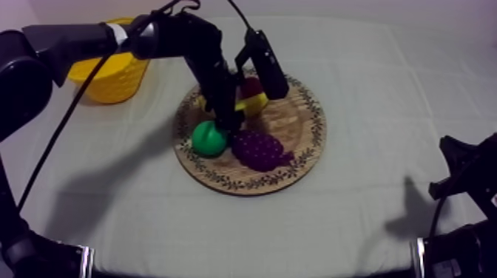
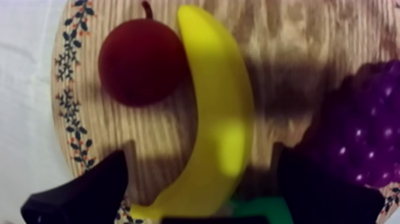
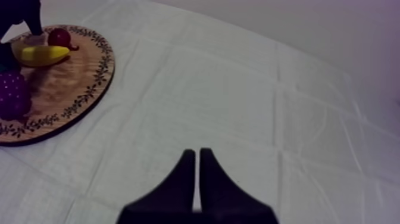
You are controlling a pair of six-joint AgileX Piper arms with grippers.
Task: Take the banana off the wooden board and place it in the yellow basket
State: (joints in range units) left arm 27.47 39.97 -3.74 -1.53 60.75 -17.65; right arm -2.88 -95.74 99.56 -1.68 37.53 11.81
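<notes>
The left tool [image 2: 205,184] hangs released over the board [image 2: 286,42], one finger on either side of the banana [image 2: 217,107], which lies between the small red fruit [image 2: 140,62] and the grapes [image 2: 363,137]. The right tool [image 3: 196,179], clenched on nothing, sits over the counter [image 3: 238,89], well apart from the board.

Robot lab test bench: cloth-draped table [image 1: 384,111], left arm [image 1: 74,41], right arm [image 1: 467,171].

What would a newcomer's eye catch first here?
The left gripper hangs open astride the banana on the wooden board, with the small red fruit, grapes and pear crowded close. The yellow basket stands at the table's far left; the right gripper rests shut over bare cloth.
</notes>
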